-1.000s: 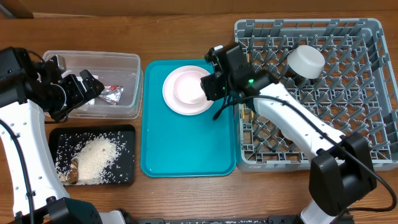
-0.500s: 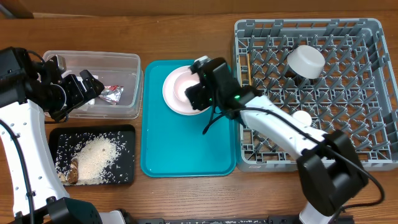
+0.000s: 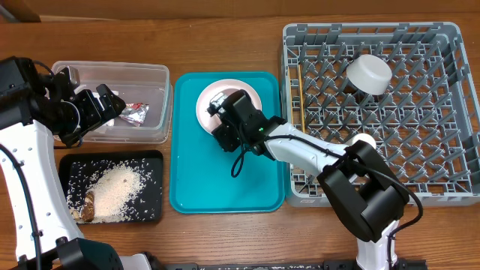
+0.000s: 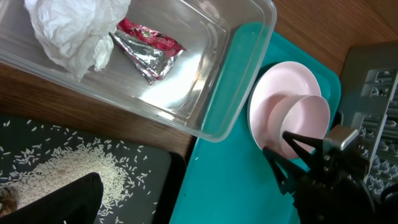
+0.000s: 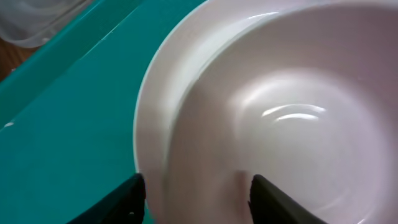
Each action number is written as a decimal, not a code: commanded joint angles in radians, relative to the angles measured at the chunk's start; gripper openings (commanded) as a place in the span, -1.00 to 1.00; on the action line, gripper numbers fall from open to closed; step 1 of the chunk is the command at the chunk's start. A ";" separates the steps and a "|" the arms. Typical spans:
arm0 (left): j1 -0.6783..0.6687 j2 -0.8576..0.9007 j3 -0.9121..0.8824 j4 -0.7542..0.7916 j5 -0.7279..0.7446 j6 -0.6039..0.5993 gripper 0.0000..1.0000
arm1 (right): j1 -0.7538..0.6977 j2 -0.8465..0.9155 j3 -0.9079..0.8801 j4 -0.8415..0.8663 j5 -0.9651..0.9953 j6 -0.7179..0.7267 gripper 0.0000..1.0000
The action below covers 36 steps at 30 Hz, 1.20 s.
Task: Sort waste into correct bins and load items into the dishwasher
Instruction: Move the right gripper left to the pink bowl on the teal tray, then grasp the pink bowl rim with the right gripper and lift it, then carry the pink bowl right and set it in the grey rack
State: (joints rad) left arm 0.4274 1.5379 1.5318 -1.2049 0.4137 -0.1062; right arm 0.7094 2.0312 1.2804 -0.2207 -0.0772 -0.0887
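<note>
a robotics lab bench staged as a dish-clearing station. a left arm point(image 3: 26, 172) and right arm point(image 3: 307, 150) stand at a wooden table point(image 3: 225, 37) bearing a grey dish rack point(image 3: 375, 30), teal tray point(image 3: 225, 187), clear tub point(image 3: 112, 69) and black tray point(image 3: 112, 154).

Pink bowl point(image 5: 286, 124) on pink plate point(image 5: 154, 130), teal tray point(image 5: 68, 124) beneath.
</note>
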 commanded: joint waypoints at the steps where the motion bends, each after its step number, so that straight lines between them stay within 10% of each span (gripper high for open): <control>1: -0.002 -0.008 0.018 0.002 -0.006 -0.013 1.00 | -0.002 -0.010 -0.002 0.011 0.032 -0.013 -0.13; 7: -0.002 -0.008 0.018 0.002 -0.006 -0.014 1.00 | -0.002 -0.062 0.031 -0.017 0.031 -0.012 -0.92; 21: -0.002 -0.008 0.018 0.002 -0.006 -0.013 1.00 | -0.039 -0.490 0.037 -0.166 -0.006 0.161 -0.92; 36: -0.002 -0.008 0.018 0.002 -0.006 -0.014 1.00 | -0.783 -0.458 -0.006 -0.259 -1.188 0.276 -0.92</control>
State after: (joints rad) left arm 0.4274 1.5383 1.5318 -1.2053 0.4133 -0.1062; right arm 0.0174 1.5276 1.2972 -0.4831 -0.9443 0.1719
